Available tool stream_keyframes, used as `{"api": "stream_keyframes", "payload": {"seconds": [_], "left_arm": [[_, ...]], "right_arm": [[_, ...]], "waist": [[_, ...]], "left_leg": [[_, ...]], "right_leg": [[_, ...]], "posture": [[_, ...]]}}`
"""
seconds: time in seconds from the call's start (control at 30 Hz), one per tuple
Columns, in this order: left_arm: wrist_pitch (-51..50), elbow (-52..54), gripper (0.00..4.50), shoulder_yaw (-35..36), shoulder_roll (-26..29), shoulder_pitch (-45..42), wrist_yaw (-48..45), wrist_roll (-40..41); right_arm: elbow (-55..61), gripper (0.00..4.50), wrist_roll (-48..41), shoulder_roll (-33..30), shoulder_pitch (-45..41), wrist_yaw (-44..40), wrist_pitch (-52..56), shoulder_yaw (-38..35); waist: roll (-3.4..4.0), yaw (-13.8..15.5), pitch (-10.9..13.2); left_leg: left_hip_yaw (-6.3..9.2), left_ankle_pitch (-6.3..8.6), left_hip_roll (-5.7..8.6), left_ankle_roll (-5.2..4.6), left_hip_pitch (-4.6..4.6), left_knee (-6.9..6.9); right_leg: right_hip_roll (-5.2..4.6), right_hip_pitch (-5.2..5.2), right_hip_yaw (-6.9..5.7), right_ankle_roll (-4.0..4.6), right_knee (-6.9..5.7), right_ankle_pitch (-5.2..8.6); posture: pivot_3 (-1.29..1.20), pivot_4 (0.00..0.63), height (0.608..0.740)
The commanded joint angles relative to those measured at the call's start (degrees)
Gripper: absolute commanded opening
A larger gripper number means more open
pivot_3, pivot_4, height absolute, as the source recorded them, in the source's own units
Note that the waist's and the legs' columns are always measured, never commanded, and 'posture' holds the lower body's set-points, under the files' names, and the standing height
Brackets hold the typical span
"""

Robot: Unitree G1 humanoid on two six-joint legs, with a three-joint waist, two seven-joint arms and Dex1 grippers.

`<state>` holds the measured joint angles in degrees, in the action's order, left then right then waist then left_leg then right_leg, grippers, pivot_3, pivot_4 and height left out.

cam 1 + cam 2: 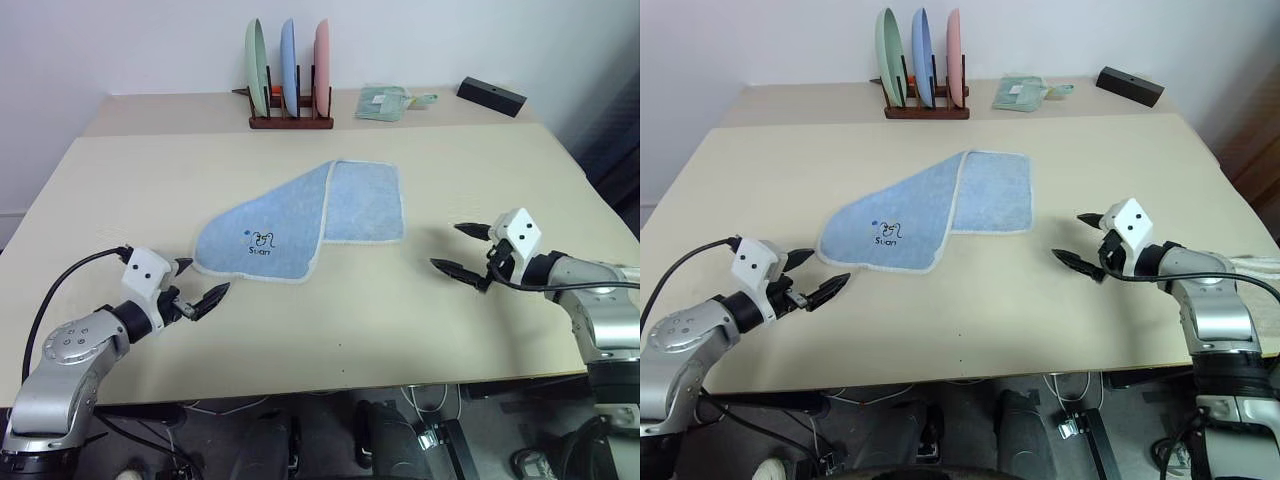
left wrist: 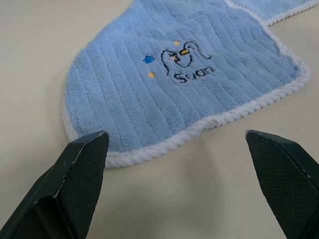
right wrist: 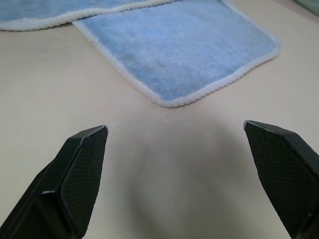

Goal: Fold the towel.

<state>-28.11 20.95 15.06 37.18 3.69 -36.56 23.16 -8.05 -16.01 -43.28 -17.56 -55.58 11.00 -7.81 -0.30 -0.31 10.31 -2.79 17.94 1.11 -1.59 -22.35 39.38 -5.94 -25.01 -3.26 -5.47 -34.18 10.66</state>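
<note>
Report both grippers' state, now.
Left gripper: open, empty, beside the light blue terry towel.
Right gripper: open, empty.

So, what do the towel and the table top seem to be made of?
The towel: soft terry-like cloth, light blue, with a ribbed pile and a white corded edge. The table: a smooth, matte beige board, perhaps laminate; it shows no grain, so the exact material stays uncertain.

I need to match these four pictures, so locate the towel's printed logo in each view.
Left eye view: logo on the towel's near end, left of centre.
Right eye view: same end.
Left wrist view: upper middle, beyond the open left gripper.
Right wrist view: not in it.
Shared landmark: white stitched edging.
</note>
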Motion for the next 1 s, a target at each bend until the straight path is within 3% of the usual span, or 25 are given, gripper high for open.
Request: {"api": "stream_keyframes", "payload": {"seconds": [0.03, 1.0], "left_arm": [[1.30, 0.91, 4.50, 0.64, -0.18, -0.79, 0.32, 0.01], [2.66, 1.28, 4.50, -2.97, -2.82, -2.13, 0.73, -0.75]], "right_arm": [[2.17, 4.47, -0.78, -0.68, -0.77, 0.21, -0.18, -1.27], [5.46, 4.47, 0.65, 4.69, -0.78, 4.77, -0.75, 3.13]], "waist": [[0.00, -0.02, 0.00], [0.00, 0.03, 0.00]], "left_leg": [[0.00, 0.00, 0.00, 0.00, 0.00, 0.00], [0.00, -0.02, 0.01, 0.03, 0.00, 0.01]], "right_leg": [[0.00, 0.00, 0.00, 0.00, 0.00, 0.00], [0.00, 0.00, 0.00, 0.00, -0.01, 0.00]], "posture": [[0.00, 0.150, 0.737], [0.00, 0.150, 0.737]]}}
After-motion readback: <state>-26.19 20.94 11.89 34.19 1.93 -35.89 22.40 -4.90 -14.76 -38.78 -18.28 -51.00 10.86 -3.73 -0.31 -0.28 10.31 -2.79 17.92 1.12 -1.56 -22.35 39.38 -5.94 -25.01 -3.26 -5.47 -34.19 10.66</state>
